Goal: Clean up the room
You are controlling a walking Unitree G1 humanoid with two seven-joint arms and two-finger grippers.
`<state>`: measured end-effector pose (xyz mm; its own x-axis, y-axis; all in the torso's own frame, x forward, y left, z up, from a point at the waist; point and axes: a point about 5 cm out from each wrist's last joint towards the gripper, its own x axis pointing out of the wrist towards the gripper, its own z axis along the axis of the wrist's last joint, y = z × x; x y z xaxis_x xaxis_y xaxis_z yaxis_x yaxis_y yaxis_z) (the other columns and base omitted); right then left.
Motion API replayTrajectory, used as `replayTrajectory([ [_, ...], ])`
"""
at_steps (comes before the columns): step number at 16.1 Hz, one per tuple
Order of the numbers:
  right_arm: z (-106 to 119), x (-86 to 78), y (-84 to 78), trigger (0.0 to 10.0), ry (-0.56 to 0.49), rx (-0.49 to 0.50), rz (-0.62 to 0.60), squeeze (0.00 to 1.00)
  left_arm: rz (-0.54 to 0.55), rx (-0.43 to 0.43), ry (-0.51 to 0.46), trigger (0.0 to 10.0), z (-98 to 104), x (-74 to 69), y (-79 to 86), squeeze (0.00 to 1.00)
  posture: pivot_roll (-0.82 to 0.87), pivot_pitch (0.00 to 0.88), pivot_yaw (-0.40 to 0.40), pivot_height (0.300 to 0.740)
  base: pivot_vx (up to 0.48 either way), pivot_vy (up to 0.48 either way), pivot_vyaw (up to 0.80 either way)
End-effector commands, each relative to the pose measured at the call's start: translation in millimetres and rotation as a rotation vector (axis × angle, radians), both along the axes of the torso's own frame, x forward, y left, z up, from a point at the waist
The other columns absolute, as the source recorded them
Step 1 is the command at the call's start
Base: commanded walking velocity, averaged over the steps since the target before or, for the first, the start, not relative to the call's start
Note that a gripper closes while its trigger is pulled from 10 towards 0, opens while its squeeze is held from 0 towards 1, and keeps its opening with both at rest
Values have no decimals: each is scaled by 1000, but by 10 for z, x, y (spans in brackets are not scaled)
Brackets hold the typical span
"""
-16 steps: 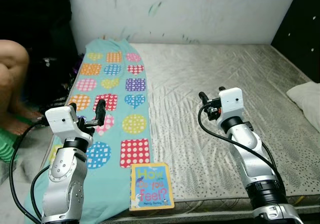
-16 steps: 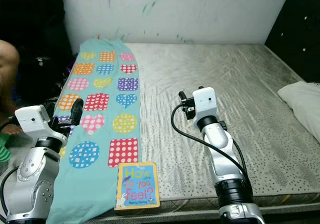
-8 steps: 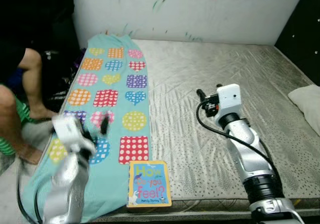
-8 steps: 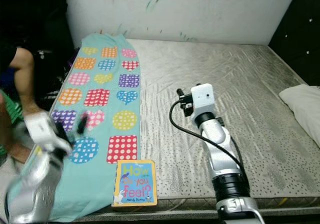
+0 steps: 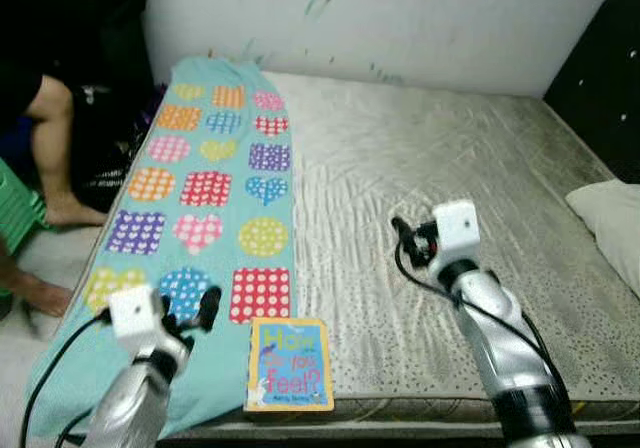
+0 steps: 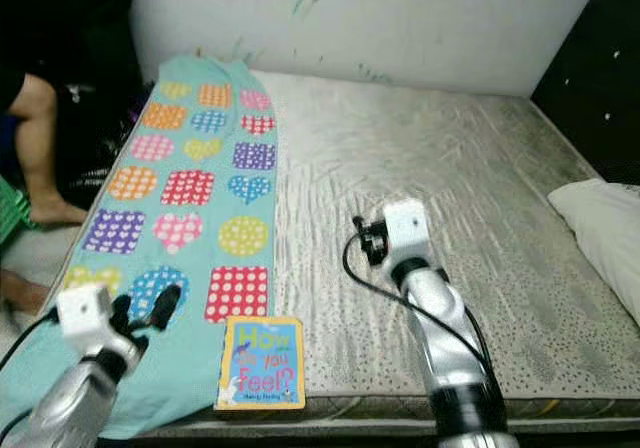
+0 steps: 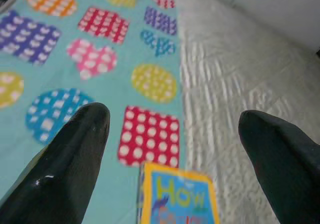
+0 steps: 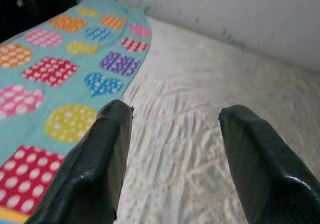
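The left gripper hangs low over the near left corner of the bed with its black fingers spread wide and nothing between them, just short of the "How Do You Feel?" board book lying flat at the mattress's front edge. The right gripper, likewise wide apart and empty, hovers above the bare grey mattress. A teal blanket patterned with dotted hearts, circles and squares runs along the bed's left side up to the paint-marked white wall, a white pillow lies at the right edge by the dark headboard, and a person's bare legs stand on the floor to the left.
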<state>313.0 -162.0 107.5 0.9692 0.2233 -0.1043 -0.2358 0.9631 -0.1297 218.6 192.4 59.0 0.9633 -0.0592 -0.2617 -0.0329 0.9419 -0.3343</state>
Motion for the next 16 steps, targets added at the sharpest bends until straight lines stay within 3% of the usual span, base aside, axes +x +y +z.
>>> replayTrajectory([
  [1,32,-77,-80,10000,10,-10,-8,0,-45,-21,-42,10000,99,-11,-79,0,-73,98,-111,740,0,0,0],
  [5,-48,-333,-177,10000,98,-38,-13,0,-72,-43,-30,10000,126,-106,-148,0,-122,146,-120,740,0,0,0],
  [7,-42,-366,-159,10000,112,-37,-9,0,-81,-33,-27,10000,140,-95,-164,0,-119,142,-125,740,0,0,0],
  [10,-91,-287,-5,10000,145,1,52,0,-44,-19,-43,10000,192,-103,-115,0,-70,131,-144,740,0,0,0],
  [14,-93,-244,284,10000,184,65,228,0,5,50,-36,10000,210,-202,-24,0,-6,116,-174,740,0,0,0],
  [16,-90,-139,342,10000,175,62,233,0,20,68,-42,10000,213,-155,8,0,1,92,-149,740,0,0,0],
])
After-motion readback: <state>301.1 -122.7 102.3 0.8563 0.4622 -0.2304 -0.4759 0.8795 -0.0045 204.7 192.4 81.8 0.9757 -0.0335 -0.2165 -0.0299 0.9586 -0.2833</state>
